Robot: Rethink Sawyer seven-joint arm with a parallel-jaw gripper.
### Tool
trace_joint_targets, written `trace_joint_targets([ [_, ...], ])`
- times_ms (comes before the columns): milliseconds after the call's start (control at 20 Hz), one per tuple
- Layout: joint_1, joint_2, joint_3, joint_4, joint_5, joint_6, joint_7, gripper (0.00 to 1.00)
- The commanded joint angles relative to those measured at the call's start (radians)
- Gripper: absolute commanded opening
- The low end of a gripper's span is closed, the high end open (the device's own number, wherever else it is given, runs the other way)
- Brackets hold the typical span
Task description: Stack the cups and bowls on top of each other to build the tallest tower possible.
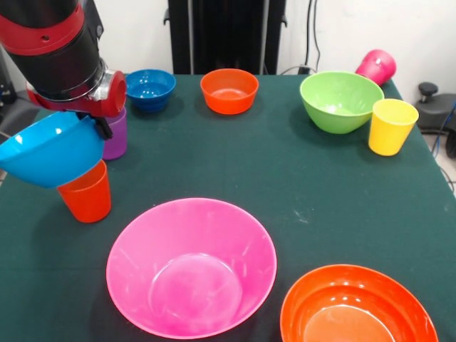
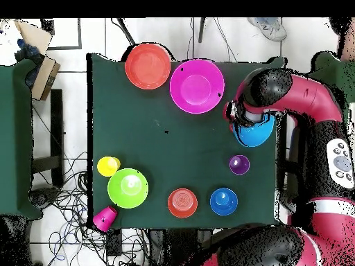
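Arm [image 1: 60, 53] came down at the picture's left in the front view, its wrist over a medium blue bowl [image 1: 46, 149] that hung tilted, mouth up, directly above the orange cup [image 1: 87, 194]. Gripper [image 1: 100, 125] was partly visible at the bowl's rim; it pinched the rim. Bowl bottom overlapped the orange cup's mouth in that view, contact uncertain. Purple cup [image 1: 115, 135] stood upright just behind, close to the wrist. Along the far edge stood the small blue bowl [image 1: 150, 89] and the small orange bowl [image 1: 229, 90], apart from each other. Lime green bowl [image 1: 340, 100] sat toward the far right, with the yellow cup [image 1: 391, 126] upright just beside it, near the table's right edge. Magenta cup [image 1: 377, 66] lay on its side at the far right corner. Very large pink bowl [image 1: 191, 267] sat near the front edge, and the large orange bowl [image 1: 358, 306] beside it ran past the bottom of the frame. Green table [image 1: 285, 178] lay bare through its middle, a broad open band between the far row and the two big bowls. Overhead, the blue bowl [image 2: 252, 131] hung at the table's edge, close to the pink bowl [image 2: 197, 86].
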Motion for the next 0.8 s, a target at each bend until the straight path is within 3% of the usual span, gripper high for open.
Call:
trace_joint_targets([
  [50, -0.003, 0.007, 0.062, 0.071, -0.083, -0.067, -0.313, 0.0],
  [800, 0.004, -0.001, 0.056, 0.09, -0.092, -0.108, -0.284, 0.0],
])
